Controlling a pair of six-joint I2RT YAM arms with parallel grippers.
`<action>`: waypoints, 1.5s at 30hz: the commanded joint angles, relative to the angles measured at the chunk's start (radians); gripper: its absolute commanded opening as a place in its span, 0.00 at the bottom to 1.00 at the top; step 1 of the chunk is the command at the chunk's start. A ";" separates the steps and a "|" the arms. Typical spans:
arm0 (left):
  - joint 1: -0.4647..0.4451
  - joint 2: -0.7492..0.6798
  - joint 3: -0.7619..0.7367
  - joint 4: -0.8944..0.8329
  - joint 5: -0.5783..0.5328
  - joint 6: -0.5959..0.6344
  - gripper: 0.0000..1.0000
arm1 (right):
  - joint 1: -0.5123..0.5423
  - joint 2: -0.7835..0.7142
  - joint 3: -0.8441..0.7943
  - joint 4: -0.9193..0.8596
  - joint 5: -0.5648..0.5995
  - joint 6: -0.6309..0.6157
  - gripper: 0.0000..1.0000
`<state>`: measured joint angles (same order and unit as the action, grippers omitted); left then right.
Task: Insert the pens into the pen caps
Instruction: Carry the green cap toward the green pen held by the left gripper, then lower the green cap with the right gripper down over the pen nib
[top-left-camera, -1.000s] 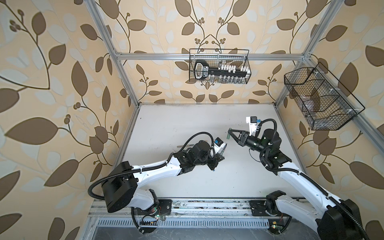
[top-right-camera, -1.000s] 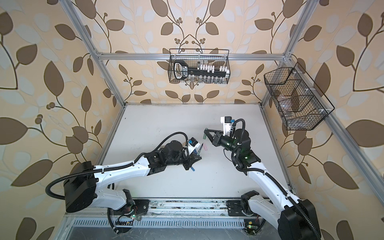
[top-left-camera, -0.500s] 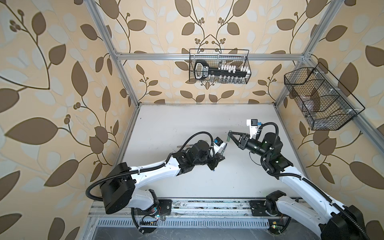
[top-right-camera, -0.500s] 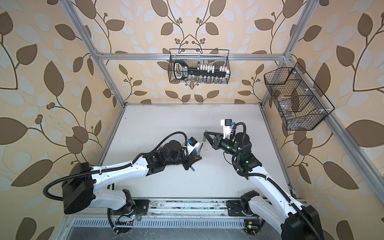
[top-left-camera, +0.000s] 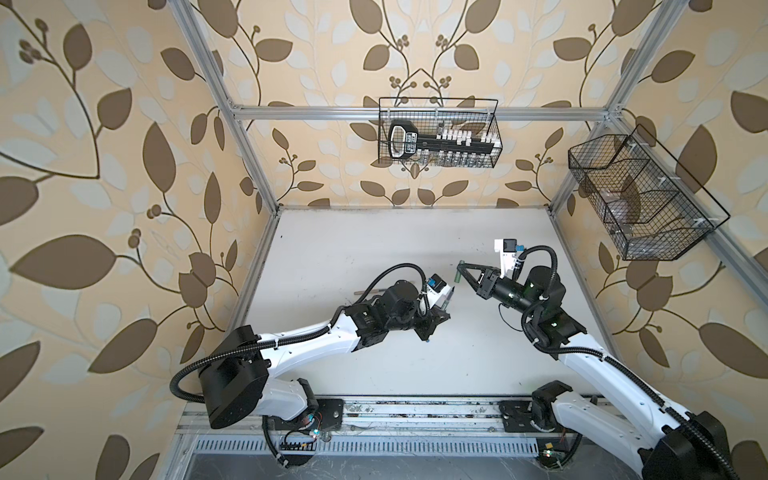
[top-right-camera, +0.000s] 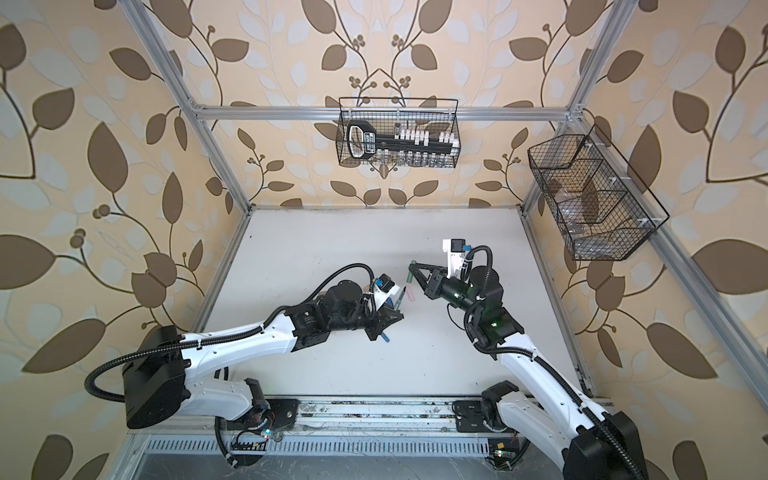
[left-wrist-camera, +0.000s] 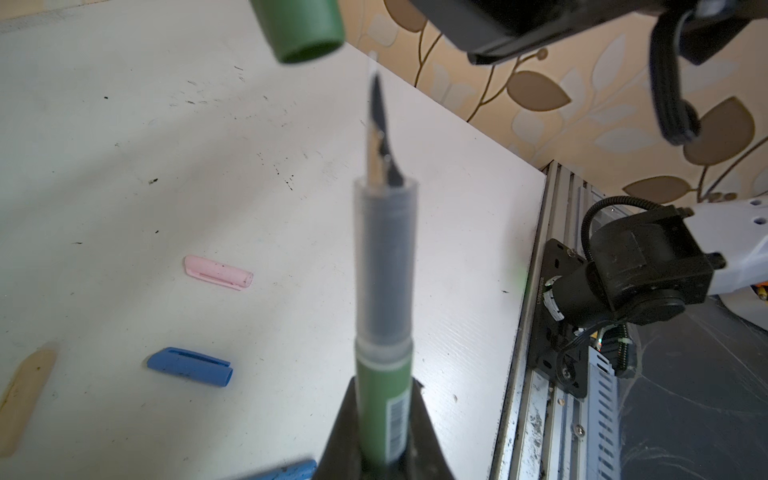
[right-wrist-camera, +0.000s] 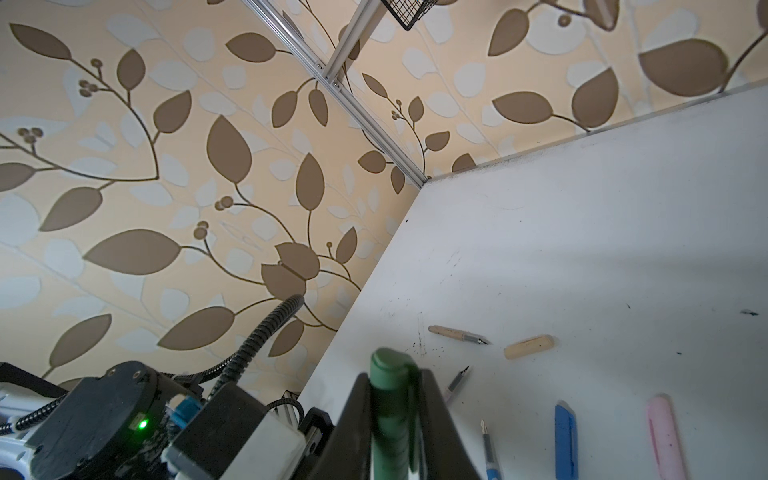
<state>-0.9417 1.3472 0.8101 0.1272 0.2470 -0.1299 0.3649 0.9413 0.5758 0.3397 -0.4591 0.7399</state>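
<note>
While the left gripper (left-wrist-camera: 380, 399) clamped the green pen (left-wrist-camera: 384, 291) low on its barrel, apparently light and stiff (nib looked fragile), the right gripper (right-wrist-camera: 392, 380) pinched the green cap (right-wrist-camera: 386, 419). Both hung mid-frame in both top views, just apart.

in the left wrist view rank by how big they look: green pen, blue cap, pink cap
1. green pen, nearest the camera
2. blue cap
3. pink cap, barely smaller and lying farther off, so unsure

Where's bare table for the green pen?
Bare: the far table up to the back wall, and the near strip along the front rail. Crowded: the middle, around pink cap, blue cap, tan cap and tan pen.
</note>
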 joint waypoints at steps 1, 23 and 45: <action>0.004 -0.032 0.039 0.020 0.019 0.007 0.00 | 0.009 -0.022 0.004 0.011 0.018 0.004 0.18; 0.003 -0.021 0.047 0.025 0.021 0.006 0.00 | 0.064 -0.047 -0.028 0.036 0.045 0.007 0.18; 0.003 -0.046 0.072 0.041 0.012 0.012 0.00 | 0.098 -0.114 -0.143 0.117 0.098 0.040 0.18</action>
<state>-0.9417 1.3472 0.8223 0.1230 0.2554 -0.1303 0.4534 0.8391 0.4622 0.4358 -0.3782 0.7620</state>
